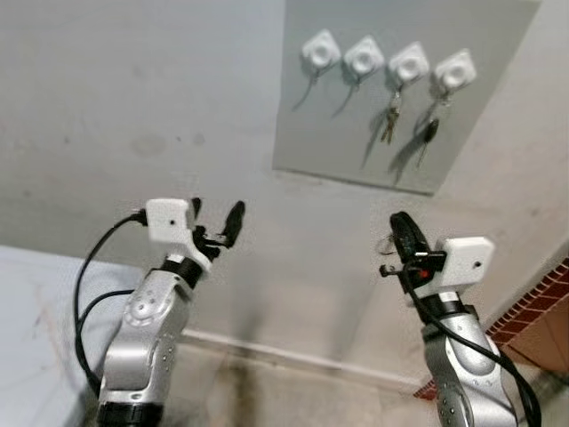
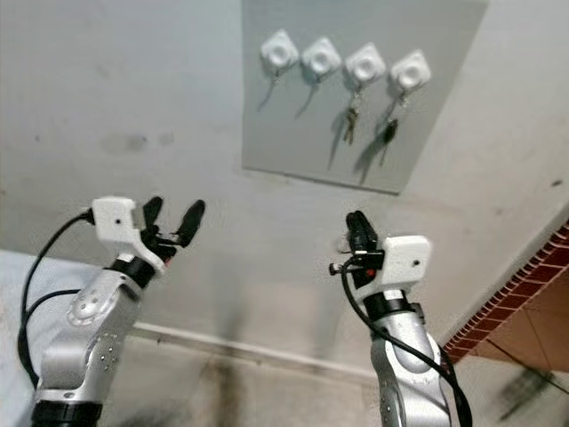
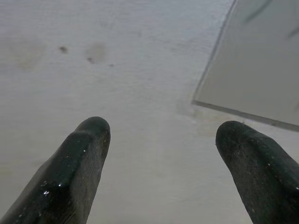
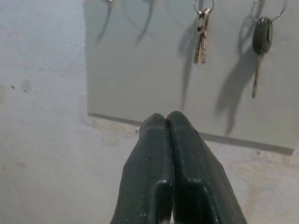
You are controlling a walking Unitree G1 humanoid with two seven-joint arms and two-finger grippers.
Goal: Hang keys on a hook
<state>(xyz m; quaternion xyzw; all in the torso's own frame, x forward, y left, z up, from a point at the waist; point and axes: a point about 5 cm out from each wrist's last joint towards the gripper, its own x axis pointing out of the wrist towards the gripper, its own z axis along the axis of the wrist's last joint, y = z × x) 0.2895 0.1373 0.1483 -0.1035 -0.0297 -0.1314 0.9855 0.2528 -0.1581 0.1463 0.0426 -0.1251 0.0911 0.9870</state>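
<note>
A grey panel (image 1: pixel 356 133) on the wall carries a row of white hooks. The two left hooks (image 1: pixel 321 50) (image 1: pixel 364 57) are bare. A bunch of silver keys (image 1: pixel 389 120) hangs from the third hook (image 1: pixel 409 63), and a black-headed key (image 1: pixel 430 132) hangs from the fourth (image 1: pixel 454 70). My right gripper (image 1: pixel 400 220) is raised below the panel, apart from it, with its fingers shut and nothing seen between them in the right wrist view (image 4: pixel 167 116). My left gripper (image 1: pixel 216 211) is open and empty, and faces the bare wall left of the panel.
A pale plaster wall (image 1: pixel 133 107) fills the view, with a baseboard (image 1: pixel 293 358) low down. Red brickwork (image 1: pixel 544 302) stands at the lower right. A light surface (image 1: pixel 36 338) lies at the lower left. Black cables (image 1: pixel 84 294) loop beside my left arm.
</note>
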